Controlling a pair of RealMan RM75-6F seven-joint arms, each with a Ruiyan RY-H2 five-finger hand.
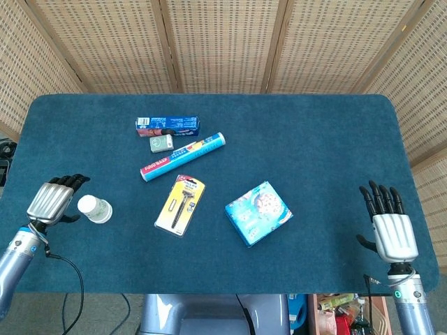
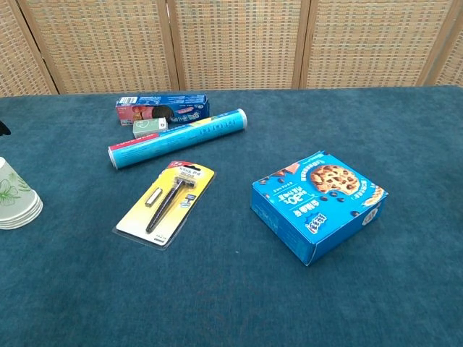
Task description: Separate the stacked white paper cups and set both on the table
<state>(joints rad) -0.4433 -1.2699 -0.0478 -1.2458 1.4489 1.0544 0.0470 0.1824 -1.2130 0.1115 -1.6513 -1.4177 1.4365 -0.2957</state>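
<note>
The stacked white paper cups (image 1: 93, 208) stand upside down on the blue table near its left edge; the chest view shows the stack (image 2: 16, 198) at the far left, with green leaf prints. My left hand (image 1: 54, 200) hovers just left of the stack, fingers apart, holding nothing and not touching the cups. My right hand (image 1: 391, 228) is at the table's right front edge, flat, fingers spread, empty. Only a dark fingertip (image 2: 3, 129) of the left hand shows in the chest view.
A razor in yellow packaging (image 1: 180, 204), a blue cookie box (image 1: 258, 213), a blue foil roll (image 1: 183, 156), a blue carton (image 1: 167, 126) and a small green box (image 1: 160, 144) lie mid-table. The table (image 1: 328, 146) is edged by wicker screens behind.
</note>
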